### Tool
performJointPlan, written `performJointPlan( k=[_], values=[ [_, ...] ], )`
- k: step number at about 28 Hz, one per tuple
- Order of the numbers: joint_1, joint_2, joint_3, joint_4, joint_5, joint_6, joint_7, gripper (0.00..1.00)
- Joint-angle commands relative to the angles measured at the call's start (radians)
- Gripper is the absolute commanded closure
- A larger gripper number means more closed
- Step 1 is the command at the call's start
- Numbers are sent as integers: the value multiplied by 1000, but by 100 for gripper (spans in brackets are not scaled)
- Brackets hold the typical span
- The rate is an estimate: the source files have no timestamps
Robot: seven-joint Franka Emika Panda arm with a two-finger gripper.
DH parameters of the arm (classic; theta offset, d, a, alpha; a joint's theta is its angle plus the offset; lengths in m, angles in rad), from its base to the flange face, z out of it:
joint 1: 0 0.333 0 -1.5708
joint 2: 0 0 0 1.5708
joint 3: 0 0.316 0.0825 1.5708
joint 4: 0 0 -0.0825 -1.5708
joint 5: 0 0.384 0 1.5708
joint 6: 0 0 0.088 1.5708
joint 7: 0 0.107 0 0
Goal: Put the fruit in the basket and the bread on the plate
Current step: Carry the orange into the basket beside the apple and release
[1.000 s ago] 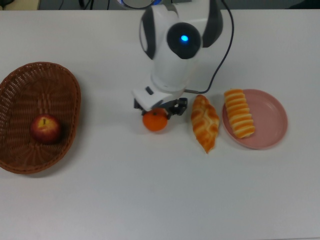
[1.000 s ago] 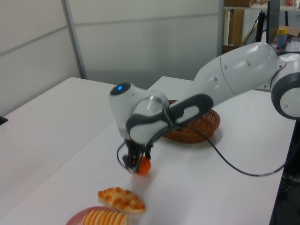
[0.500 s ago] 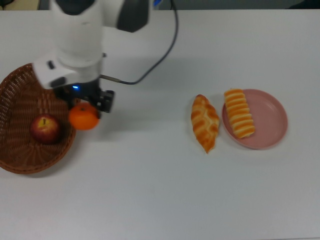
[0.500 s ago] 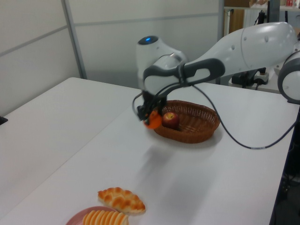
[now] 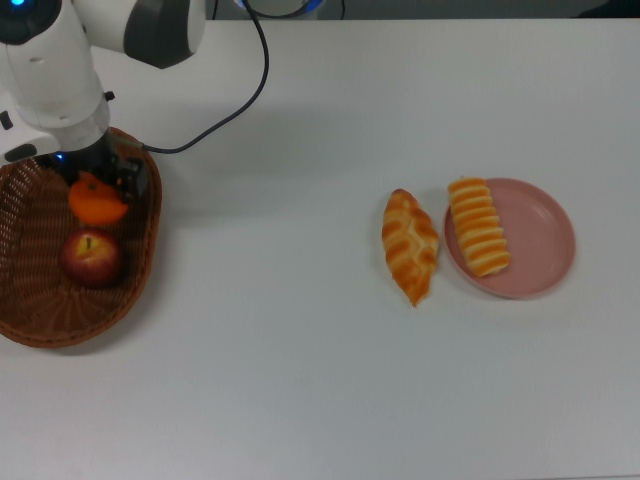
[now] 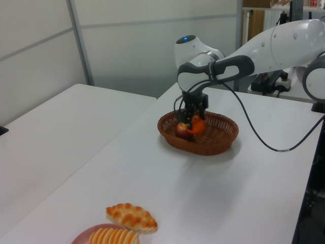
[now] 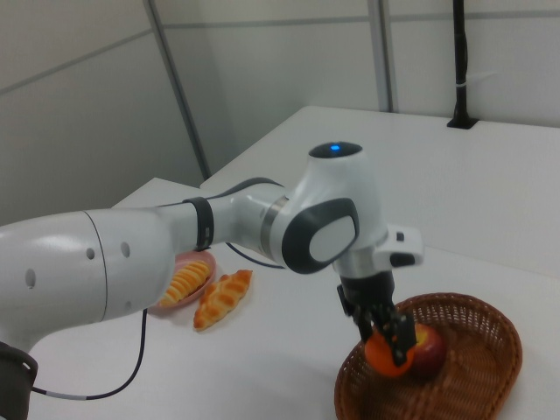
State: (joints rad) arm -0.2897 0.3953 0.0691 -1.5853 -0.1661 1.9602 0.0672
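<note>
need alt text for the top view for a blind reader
A white robot arm's hand holds a small bright orange over a large oval brown wicker basket at the top view's left, just above a dark red apple lying inside. At the top view's right, a ribbed striped roll sits on a round pink plate; a braided pastry lies beside it.

The top view looks straight down on the white table point(image 5: 300, 380), with the basket point(image 5: 40, 310) at the table's left edge and the plate point(image 5: 545, 235) toward its right. The left view stands low beyond the plate end, facing along the table toward the basket point(image 6: 216, 145) at the far end. The right view stands close at the basket end, facing back toward the plate point(image 7: 191, 267). All three views share the basket point(image 7: 477, 350), the breads and the plate.
</note>
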Motion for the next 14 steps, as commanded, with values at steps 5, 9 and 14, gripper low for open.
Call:
performJointPlan(
  k=[5,9,14],
  values=[
    [-28,-13,2,-58,7,-49,-20,55],
    [-28,-12,2,-47,19,-47,-17,0],
    [-16,-26,17,-4,39,-61,-4,0]
  ],
)
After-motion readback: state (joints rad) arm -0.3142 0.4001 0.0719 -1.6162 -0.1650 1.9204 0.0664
